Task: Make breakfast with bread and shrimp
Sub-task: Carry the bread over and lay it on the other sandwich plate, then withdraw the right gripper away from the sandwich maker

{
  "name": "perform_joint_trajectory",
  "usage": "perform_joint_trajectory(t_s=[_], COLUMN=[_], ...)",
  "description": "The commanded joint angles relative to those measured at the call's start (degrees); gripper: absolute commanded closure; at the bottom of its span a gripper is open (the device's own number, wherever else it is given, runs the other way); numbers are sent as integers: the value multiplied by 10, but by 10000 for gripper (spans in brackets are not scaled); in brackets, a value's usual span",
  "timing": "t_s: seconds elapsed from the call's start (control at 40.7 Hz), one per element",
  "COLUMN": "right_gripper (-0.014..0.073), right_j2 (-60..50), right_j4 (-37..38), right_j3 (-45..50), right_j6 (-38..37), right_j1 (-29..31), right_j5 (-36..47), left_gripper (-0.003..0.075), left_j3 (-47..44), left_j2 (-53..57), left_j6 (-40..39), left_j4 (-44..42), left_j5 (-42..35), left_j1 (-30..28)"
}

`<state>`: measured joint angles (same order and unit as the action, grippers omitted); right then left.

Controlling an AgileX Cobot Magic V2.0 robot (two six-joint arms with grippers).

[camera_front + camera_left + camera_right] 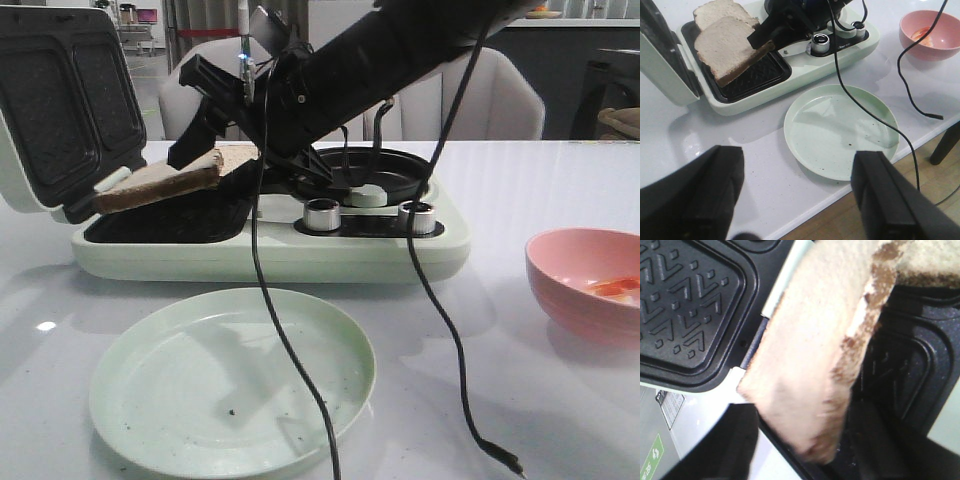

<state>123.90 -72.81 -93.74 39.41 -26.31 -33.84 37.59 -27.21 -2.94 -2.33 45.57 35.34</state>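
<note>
Our right gripper (761,40) is opening to release one bread slice (727,47), which is tilted above the grill plate (755,75) of the open sandwich maker (270,255); the second slice (715,11) lies behind it. Our left gripper (797,195) hangs with its jaws apart, holding nothing. The green plate (235,385) holds only specks. The shrimp (612,287) lies in the pink bowl (575,290).
</note>
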Motion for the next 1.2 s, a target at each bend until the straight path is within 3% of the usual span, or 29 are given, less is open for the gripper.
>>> perform_joint_trajectory(t_s=[0.0,0.196,0.393,0.614,0.933,1.178], right_gripper=[18,76,78,78,78,78], right_j2=[-52,-110,-215,-392,-627,-734], right_j4=[-21,59,266,478,621,775], right_j3=[-21,-21,11,166,399,476], right_j6=[9,7,-97,-201,-318,-463], right_j1=[11,11,4,-7,-6,-6], right_j5=[-13,-26,-41,-24,-10,-85], left_gripper=[211,211,211,211,211,211], left_j3=[16,16,16,16,16,16], left_j2=[-3,-3,-3,-3,-3,-3], left_j6=[0,0,0,0,0,0], left_j4=[0,-2,-3,-3,-3,-3], left_j5=[-48,-48,-44,-34,-34,-34], left_j1=[5,5,5,5,5,5])
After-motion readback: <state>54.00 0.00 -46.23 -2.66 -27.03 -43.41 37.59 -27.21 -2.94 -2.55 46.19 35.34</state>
